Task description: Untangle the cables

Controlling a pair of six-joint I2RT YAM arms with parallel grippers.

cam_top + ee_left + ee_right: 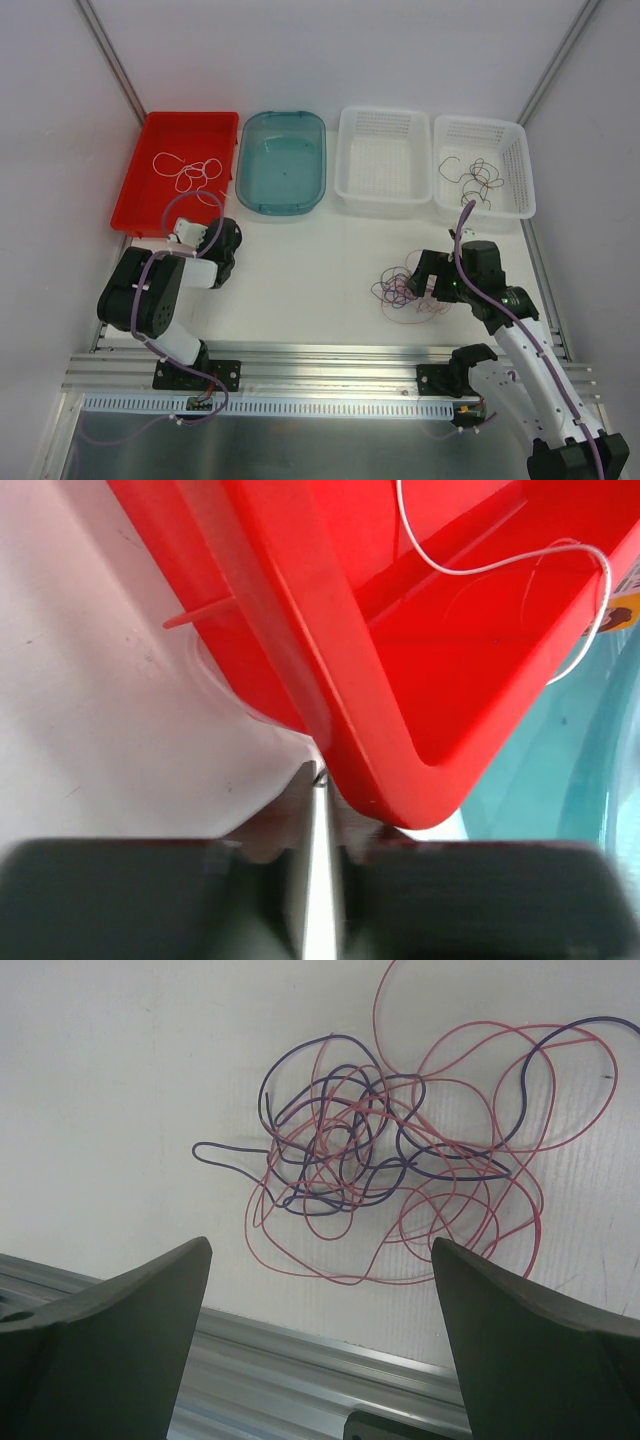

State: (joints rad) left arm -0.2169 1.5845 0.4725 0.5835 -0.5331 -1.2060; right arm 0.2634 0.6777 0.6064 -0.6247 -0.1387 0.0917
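Cable clump point(370, 1165): red-pink and purple strands looped through one another, lying loose on the tabletop point(300, 260), right of centre and close to the near metal rail point(300, 1350).
Right claw point(322, 1250): fingers spread wide, holding nothing. It hangs just short of the clump, which lies in line with the gap between the fingers.
Left claw point(316, 820): fingers pressed together, only a thin seam showing. I cannot make out anything between them. It sits at the near corner of the red tray point(330, 680).
White cables point(190, 172): a few curled strands lying inside the red tray.
Dark cables point(478, 178): several curled strands in the far-right basket point(525, 175).
Teal bin point(246, 170): stands just beside the red tray on its right.
Middle basket point(345, 160): white, between the teal bin and the far-right basket.
Separation: the clump lies well apart from all four containers.
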